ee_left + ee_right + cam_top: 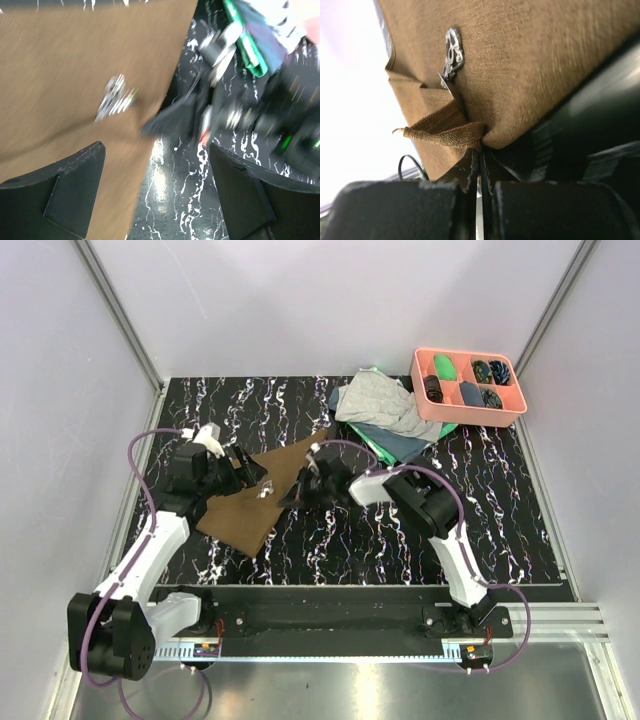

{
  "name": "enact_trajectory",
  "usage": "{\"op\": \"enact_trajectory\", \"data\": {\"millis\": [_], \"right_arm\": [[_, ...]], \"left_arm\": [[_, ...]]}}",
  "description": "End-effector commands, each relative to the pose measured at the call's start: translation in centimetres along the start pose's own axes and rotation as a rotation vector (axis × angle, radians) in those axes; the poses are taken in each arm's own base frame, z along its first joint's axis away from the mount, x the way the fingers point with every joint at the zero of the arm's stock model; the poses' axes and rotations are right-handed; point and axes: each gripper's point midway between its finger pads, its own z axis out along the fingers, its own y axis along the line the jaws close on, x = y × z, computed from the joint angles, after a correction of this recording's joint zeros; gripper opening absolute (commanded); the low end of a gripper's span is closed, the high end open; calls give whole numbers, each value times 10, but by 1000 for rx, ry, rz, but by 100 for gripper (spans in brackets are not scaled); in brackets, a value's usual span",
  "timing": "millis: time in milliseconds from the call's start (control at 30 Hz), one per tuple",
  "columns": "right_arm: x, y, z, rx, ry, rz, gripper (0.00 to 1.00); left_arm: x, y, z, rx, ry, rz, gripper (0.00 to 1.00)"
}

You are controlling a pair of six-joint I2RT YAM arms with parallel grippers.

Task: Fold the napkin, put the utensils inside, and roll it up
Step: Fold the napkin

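Black marbled table (350,540), pale walls (320,300), right hand (481,160) pinching the napkin (535,65) edge, left hand (157,170) spread wide

Brown soft cloth napkin (65,65) fills the upper left, small silver metal utensils (114,98) lying blurred on it; left gripper (156,150) gapes wide along the bottom.

Your plain brown soft-cloth napkin (245,520) lies on the black marbled table (500,520), folded into a triangle with its long point aimed far-right. One right-hand edge is pinched up into a small crease. The small silver metal utensils (266,490) sit bunched near its middle.
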Motion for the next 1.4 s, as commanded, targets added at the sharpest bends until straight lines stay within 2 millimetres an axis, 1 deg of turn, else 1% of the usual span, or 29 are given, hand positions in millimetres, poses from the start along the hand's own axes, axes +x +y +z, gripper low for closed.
{"op": "enact_trajectory", "data": {"millis": [0,33,67,100,133,167,200,233,267,300,333,367,400,433,467,500,567,600,633,667,700,767,800,867,967,1167,1367], "right_arm": [[29,19,13,-34,-116,84,0],[37,17,13,-26,-120,84,0],[47,22,16,-33,-107,64,1],[48,26,13,-40,-109,55,18],[51,25,10,-37,-111,51,26],[49,25,6,-38,-124,37,33],[49,30,-4,-40,-139,18,47],[44,31,-10,-34,-163,1,50],[42,28,-17,-13,-170,-35,53],[35,33,-32,-13,-195,-53,57],[29,31,-39,0,-214,-69,60],[25,23,-47,35,-219,-98,62],[8,22,-62,46,-254,-104,63],[-2,16,-69,62,-266,-110,64],[-9,6,-75,99,-265,-132,64],[-33,-3,-86,117,-307,-125,64],[-52,-14,-93,133,-312,-125,63],[-65,-19,-91,135,-321,-120,63],[-79,-25,-95,137,-331,-112,63],[-86,-30,-94,147,-329,-112,62],[-99,-31,-87,140,-331,-110,62],[-112,-35,-82,120,-322,-88,61],[-120,-36,-73,111,-319,-86,61],[-130,-38,-61,98,-314,-71,61],[-136,-44,-48,92,-303,-46,60],[-141,-55,-33,97,-292,-6,59],[-143,-68,-25,126,-297,17,58]], "left_arm": [[-22,-18,-16,56,-84,51,88],[-23,-19,-18,57,-89,54,88],[-25,-20,-21,61,-96,61,88],[-27,-22,-23,65,-101,67,89],[-26,-22,-24,62,-93,78,89],[-28,-24,-27,67,-95,92,89],[-30,-27,-31,64,-90,101,90],[-33,-28,-33,64,-91,136,91],[-35,-29,-36,62,-85,153,91],[-40,-31,-41,54,-78,174,93],[-43,-30,-43,48,-76,220,93],[-47,-29,-45,33,-81,241,94],[-50,-29,-49,23,-84,260,94],[-53,-27,-50,12,-92,290,94],[-55,-23,-49,-9,-98,297,94],[-56,-20,-48,-21,-96,298,94],[-53,-19,-46,-13,-80,280,94],[-50,-17,-43,-11,-75,271,94],[-48,-16,-42,-8,-69,263,94],[-44,-15,-41,-5,-59,259,94],[-43,-13,-41,-10,-55,260,94],[-41,-11,-40,-19,-49,257,94],[-40,-10,-39,-18,-42,255,94],[-39,-9,-37,-21,-34,251,95],[-40,-6,-37,-31,-35,248,95],[-39,-4,-37,-36,-29,245,95],[-37,-3,-37,-36,-25,245,95]]}}
